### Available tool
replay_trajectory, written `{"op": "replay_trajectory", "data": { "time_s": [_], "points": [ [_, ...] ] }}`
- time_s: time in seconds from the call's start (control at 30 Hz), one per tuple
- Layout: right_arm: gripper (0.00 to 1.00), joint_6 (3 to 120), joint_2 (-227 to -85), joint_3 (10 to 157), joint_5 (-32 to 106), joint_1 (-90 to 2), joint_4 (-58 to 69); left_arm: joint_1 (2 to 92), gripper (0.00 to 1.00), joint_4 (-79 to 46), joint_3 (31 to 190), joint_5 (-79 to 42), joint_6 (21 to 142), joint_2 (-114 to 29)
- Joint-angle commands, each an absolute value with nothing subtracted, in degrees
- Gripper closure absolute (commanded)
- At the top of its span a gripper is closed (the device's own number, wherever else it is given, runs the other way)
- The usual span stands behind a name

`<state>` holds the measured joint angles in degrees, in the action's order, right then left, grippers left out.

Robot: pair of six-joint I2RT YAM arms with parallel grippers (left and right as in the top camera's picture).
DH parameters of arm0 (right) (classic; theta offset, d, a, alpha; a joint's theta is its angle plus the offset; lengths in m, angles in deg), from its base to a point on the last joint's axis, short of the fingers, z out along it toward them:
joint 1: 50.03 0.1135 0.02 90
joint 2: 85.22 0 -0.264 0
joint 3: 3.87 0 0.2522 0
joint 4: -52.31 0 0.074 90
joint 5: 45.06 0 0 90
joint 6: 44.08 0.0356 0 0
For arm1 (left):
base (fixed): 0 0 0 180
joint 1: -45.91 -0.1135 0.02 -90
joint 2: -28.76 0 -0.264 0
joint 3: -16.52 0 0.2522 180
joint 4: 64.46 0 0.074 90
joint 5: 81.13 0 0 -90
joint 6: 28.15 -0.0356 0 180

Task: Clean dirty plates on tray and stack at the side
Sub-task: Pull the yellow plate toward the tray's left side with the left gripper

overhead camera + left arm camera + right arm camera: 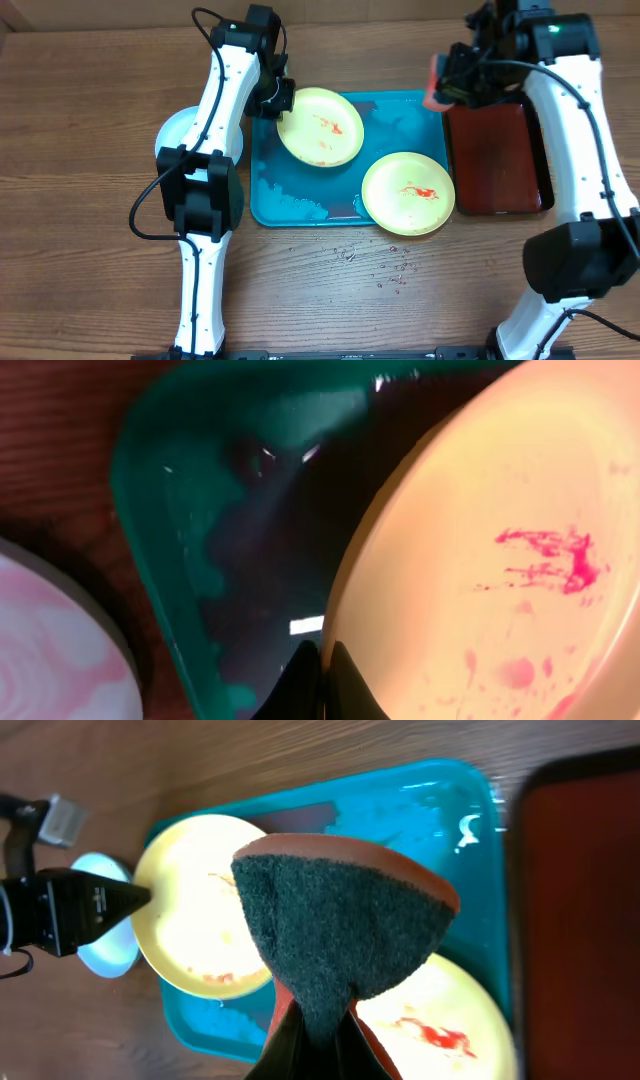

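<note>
The teal tray (300,205) lies mid-table. My left gripper (277,101) is shut on the left rim of a yellow-green plate (322,127) with red smears and holds it tilted over the tray's back left; the left wrist view shows the rim (420,560) pinched between the fingers (325,685). A second smeared yellow-green plate (408,193) lies flat at the tray's front right. A pale blue-white plate (178,131) sits on the table left of the tray. My right gripper (447,85) is shut on a folded scouring sponge (345,925), red with a dark green face, above the tray's back right corner.
A dark red tray (498,160) with a black rim lies right of the teal tray. Water and foam (290,205) sit in the teal tray. Drops (385,270) wet the wooden table in front of it.
</note>
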<state>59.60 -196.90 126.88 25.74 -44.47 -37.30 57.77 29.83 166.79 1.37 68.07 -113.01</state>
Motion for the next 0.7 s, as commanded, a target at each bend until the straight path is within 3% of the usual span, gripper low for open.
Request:
{"op": "replay_trajectory", "data": {
  "time_s": [0.0, 0.17, 0.3, 0.37, 0.67],
  "points": [
    [0.96, 59.46, -199.33, 125.72, 25.58, -40.54, -35.71, 58.75, 0.96, 31.14, 167.29, -0.62, 62.23, -112.9],
    [0.96, 59.46, -202.5, 125.65, 25.61, -35.99, -35.16, 59.06, 0.95, 32.28, 167.25, -1.34, 62.25, -113.25],
    [0.96, 59.44, -204.81, 125.65, 25.65, -33.28, -34.96, 59.06, 0.64, 32.5, 167.25, -1.69, 64.2, -113.29],
    [0.96, 59.44, -205.49, 125.65, 25.65, -32.54, -34.96, 59.02, 0.57, 32.76, 167.25, -1.72, 65.75, -113.29],
    [0.96, 59.46, -205.8, 125.65, 25.65, -31.71, -34.59, 59.21, 0.54, 36.84, 165.15, -1.65, 73.25, -113.32]
  ]
}}
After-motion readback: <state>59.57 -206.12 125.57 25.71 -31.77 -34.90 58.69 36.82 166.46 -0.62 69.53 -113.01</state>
